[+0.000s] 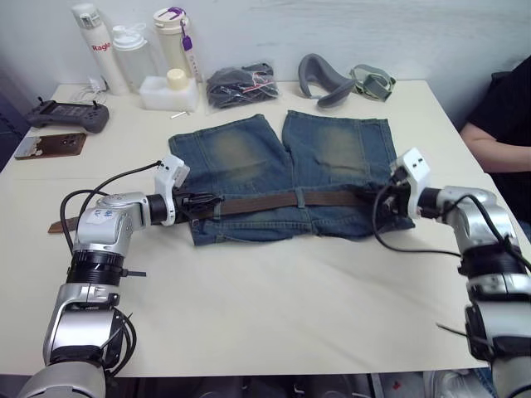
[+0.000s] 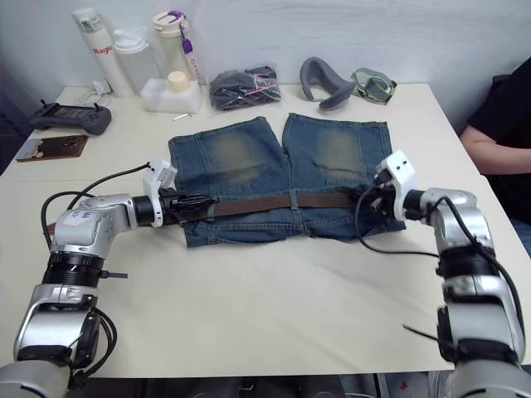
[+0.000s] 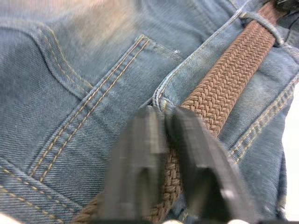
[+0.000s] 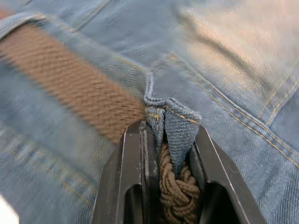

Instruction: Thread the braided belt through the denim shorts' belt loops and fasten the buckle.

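The denim shorts' legs lie on the table, waistband towards me and held up by both grippers. The braided belt (image 1: 265, 201) runs along that waistband and passes under a middle belt loop (image 1: 299, 199). My left gripper (image 1: 202, 200) is at the waistband's left end; in the left wrist view its fingers (image 3: 140, 154) are shut on the belt (image 3: 224, 79) beside a denim fold. At the right end, my right gripper (image 1: 371, 199) is shut on a raised belt loop (image 4: 180, 128), with bunched belt (image 4: 177, 186) between its fingers. A brown belt end (image 1: 56, 225) shows past my left arm. The buckle is hidden.
Bottles (image 1: 124, 50), a white box (image 1: 168, 91), a dark bundle in a clear bag (image 1: 241, 83), a grey curved piece (image 1: 325, 79) and goggles (image 1: 372, 81) line the far edge. A controller (image 1: 66, 114) lies far left. A person's arm (image 1: 494, 141) rests at the right edge.
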Tool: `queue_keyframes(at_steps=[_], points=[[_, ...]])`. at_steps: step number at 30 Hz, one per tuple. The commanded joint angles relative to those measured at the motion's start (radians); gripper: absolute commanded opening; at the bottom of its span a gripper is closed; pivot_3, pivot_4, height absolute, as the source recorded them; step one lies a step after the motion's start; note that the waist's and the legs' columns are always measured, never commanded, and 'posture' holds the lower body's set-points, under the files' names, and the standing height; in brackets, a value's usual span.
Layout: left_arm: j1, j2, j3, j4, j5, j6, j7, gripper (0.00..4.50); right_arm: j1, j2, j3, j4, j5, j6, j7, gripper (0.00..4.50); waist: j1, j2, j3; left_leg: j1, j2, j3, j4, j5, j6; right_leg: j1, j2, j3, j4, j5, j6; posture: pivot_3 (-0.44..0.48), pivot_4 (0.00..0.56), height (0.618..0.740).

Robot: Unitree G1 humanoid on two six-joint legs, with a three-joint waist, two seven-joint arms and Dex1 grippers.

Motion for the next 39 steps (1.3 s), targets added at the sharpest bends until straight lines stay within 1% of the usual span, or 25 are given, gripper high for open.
queue_keyframes(at_steps=[1,3,5,8,11,14,16,18,20,21,22,24,25,26,27,28,29,31,33,34,35,36,37,38,39], points=[[0.092,0.026,0.056,-0.197,-0.091,-0.018,-0.071,0.00,0.120,-0.008,-0.085,-0.229,0.026,-0.134,-0.046,0.40,-0.001,0.000,0.000,-0.001,0.000,0.000,0.000,0.000,0.000,-0.001,0.000,0.000,0.000,0.000,0.000,0.000,0.150,0.740],[0.169,0.039,0.074,-0.314,-0.146,-0.011,-0.110,0.00,0.216,0.006,-0.135,-0.329,0.028,-0.212,-0.087,0.40,0.001,0.000,0.000,-0.003,0.000,0.000,0.001,0.000,0.000,-0.002,0.000,0.001,-0.001,0.000,0.000,0.000,0.150,0.740],[0.215,0.053,0.090,-0.380,-0.190,0.004,-0.138,0.00,0.297,0.007,-0.155,-0.392,0.017,-0.292,-0.102,0.40,0.003,0.000,0.000,-0.004,0.000,0.000,0.003,0.000,0.000,-0.003,0.000,0.001,-0.002,0.000,0.000,0.000,0.150,0.740],[0.271,0.079,0.103,-0.454,-0.230,-0.019,-0.184,0.00,0.394,0.012,-0.177,-0.470,0.005,-0.382,-0.130,0.40,0.004,0.000,0.000,-0.003,0.000,0.000,0.003,0.000,0.000,-0.001,0.000,0.001,-0.003,0.000,0.000,0.000,0.150,0.740],[0.369,0.130,0.094,-0.542,-0.232,-0.109,-0.288,0.00,0.531,-0.017,-0.171,-0.507,-0.086,-0.630,-0.118,0.40,0.002,0.000,0.000,-0.002,0.000,0.000,0.002,0.000,0.000,-0.001,0.000,0.002,-0.003,0.000,0.000,0.000,0.150,0.740],[0.494,0.179,0.080,-0.578,-0.166,-0.270,-0.373,0.00,0.730,-0.031,-0.181,-0.533,-0.126,-0.938,-0.085,0.40,0.004,0.000,0.000,0.007,0.000,0.001,-0.007,-0.001,0.000,0.006,0.000,0.003,-0.007,-0.001,-0.001,0.000,0.150,0.740],[0.562,0.195,0.075,-0.581,-0.132,-0.363,-0.402,0.00,0.824,-0.043,-0.182,-0.513,-0.154,-1.114,-0.091,0.40,0.005,0.000,0.000,0.008,0.001,0.001,-0.009,-0.001,-0.001,0.007,0.001,0.002,-0.008,-0.002,-0.003,0.000,0.150,0.740],[0.653,0.206,0.076,-0.570,-0.085,-0.512,-0.455,0.00,0.930,-0.032,-0.194,-0.410,-0.239,-1.356,-0.133,0.40,0.003,0.001,0.000,0.009,0.001,0.001,-0.008,-0.001,-0.001,0.008,0.001,0.003,-0.008,-0.002,-0.003,0.000,0.150,0.740],[0.704,0.222,0.063,-0.529,-0.020,-0.664,-0.497,0.00,0.985,-0.027,-0.188,-0.322,-0.287,-1.484,-0.170,0.40,0.004,0.000,0.000,0.012,0.002,0.002,-0.008,-0.002,-0.001,0.012,0.001,0.002,-0.010,-0.002,-0.003,0.000,0.150,0.740],[0.727,0.259,0.037,-0.487,0.046,-0.776,-0.533,0.00,0.995,-0.029,-0.189,-0.262,-0.331,-1.556,-0.189,0.40,0.004,0.000,0.000,0.014,0.003,0.002,-0.008,-0.005,-0.003,0.014,0.001,0.002,-0.011,-0.002,-0.004,0.000,0.150,0.740],[0.742,0.285,0.017,-0.457,0.090,-0.856,-0.558,0.00,0.998,-0.033,-0.189,-0.216,-0.367,-1.608,-0.207,0.40,0.002,0.000,0.000,0.015,0.003,0.002,-0.008,-0.008,0.000,0.015,0.001,0.002,-0.011,-0.003,-0.004,0.000,0.150,0.740],[0.734,0.286,0.000,-0.436,0.099,-0.882,-0.537,0.00,0.988,-0.049,-0.197,-0.107,-0.429,-1.661,-0.252,1.43,0.002,0.003,-0.002,0.025,0.004,0.002,-0.011,-0.012,0.002,0.025,0.002,0.003,-0.015,-0.004,-0.006,0.000,0.150,0.740],[0.729,0.289,-0.005,-0.441,0.078,-0.853,-0.535,0.00,0.979,-0.058,-0.207,-0.056,-0.449,-1.675,-0.277,1.67,0.002,0.005,-0.003,0.029,0.006,0.002,-0.010,-0.015,0.003,0.030,0.003,0.003,-0.017,-0.004,-0.007,0.000,0.150,0.740],[0.718,0.289,-0.003,-0.435,0.056,-0.833,-0.533,0.37,0.965,-0.075,-0.230,0.016,-0.469,-1.696,-0.306,2.13,0.001,0.006,-0.004,0.030,0.006,0.002,-0.010,-0.015,0.003,0.031,0.003,0.003,-0.018,-0.005,-0.008,0.000,0.150,0.740],[0.713,0.291,-0.003,-0.429,0.043,-0.825,-0.534,0.79,0.955,-0.088,-0.244,0.067,-0.486,-1.716,-0.332,2.68,0.001,0.007,-0.005,0.030,0.006,0.002,-0.010,-0.016,0.003,0.031,0.004,0.003,-0.018,-0.005,-0.008,0.000,0.150,0.740],[0.709,0.292,-0.002,-0.425,0.035,-0.820,-0.534,1.15,0.946,-0.099,-0.251,0.103,-0.502,-1.734,-0.355,3.13,0.001,0.007,-0.006,0.031,0.006,0.002,-0.010,-0.016,0.003,0.031,0.004,0.003,-0.017,-0.005,-0.007,0.000,0.150,0.740],[0.699,0.302,0.006,-0.396,0.028,-0.823,-0.548,1.68,0.933,-0.122,-0.261,0.161,-0.515,-1.748,-0.382,3.66,0.002,0.006,-0.007,0.031,0.006,0.002,-0.010,-0.016,0.003,0.032,0.004,0.003,-0.018,-0.005,-0.007,0.000,0.150,0.740],[0.680,0.320,0.027,-0.349,0.000,-0.795,-0.568,2.57,0.909,-0.166,-0.274,0.268,-0.535,-1.762,-0.440,4.49,0.002,0.002,-0.008,0.032,0.006,0.002,-0.009,-0.016,0.003,0.034,0.005,0.003,-0.018,-0.004,-0.007,0.000,0.150,0.740],[0.652,0.346,0.075,-0.344,-0.116,-0.642,-0.575,3.54,0.881,-0.206,-0.290,0.365,-0.549,-1.746,-0.509,4.50,0.001,0.001,-0.009,0.039,0.006,0.002,-0.010,-0.017,0.004,0.039,0.005,0.003,-0.021,-0.005,-0.008,0.000,0.150,0.740],[0.644,0.361,0.095,-0.353,-0.176,-0.559,-0.577,4.06,0.869,-0.222,-0.290,0.401,-0.560,-1.741,-0.541,4.50,0.001,-0.001,-0.009,0.041,0.007,0.001,-0.010,-0.018,0.006,0.040,0.005,0.003,-0.023,-0.009,-0.014,0.000,0.150,0.740],[0.643,0.400,0.121,-0.363,-0.265,-0.424,-0.596,4.47,0.859,-0.237,-0.290,0.434,-0.568,-1.734,-0.570,4.50,0.002,-0.003,-0.009,0.041,0.007,0.001,-0.010,-0.019,0.006,0.040,0.005,0.003,-0.024,-0.013,-0.021,0.000,0.150,0.740],[0.650,0.445,0.142,-0.369,-0.337,-0.304,-0.626,4.47,0.851,-0.251,-0.288,0.461,-0.577,-1.731,-0.598,4.50,0.000,-0.005,-0.008,0.041,0.007,0.001,-0.009,-0.019,0.007,0.040,0.005,0.004,-0.024,-0.013,-0.021,0.000,0.150,0.740],[0.658,0.481,0.159,-0.372,-0.388,-0.219,-0.652,4.47,0.843,-0.264,-0.286,0.486,-0.589,-1.731,-0.624,4.50,0.000,-0.007,-0.008,0.041,0.006,0.001,-0.009,-0.020,0.008,0.040,0.006,0.006,-0.024,-0.012,-0.020,0.000,0.150,0.740],[0.666,0.529,0.173,-0.358,-0.428,-0.150,-0.686,4.47,0.826,-0.282,-0.284,0.517,-0.585,-1.718,-0.649,4.50,-0.002,-0.007,-0.007,0.041,0.006,0.001,-0.009,-0.020,0.008,0.040,0.008,0.010,-0.024,-0.012,-0.019,0.000,0.150,0.740],[0.670,0.558,0.182,-0.349,-0.448,-0.110,-0.706,4.47,0.813,-0.296,-0.278,0.540,-0.586,-1.711,-0.672,4.50,-0.003,-0.006,-0.007,0.041,0.006,0.001,-0.008,-0.020,0.008,0.039,0.011,0.018,-0.024,-0.011,-0.018,0.000,0.150,0.740]])
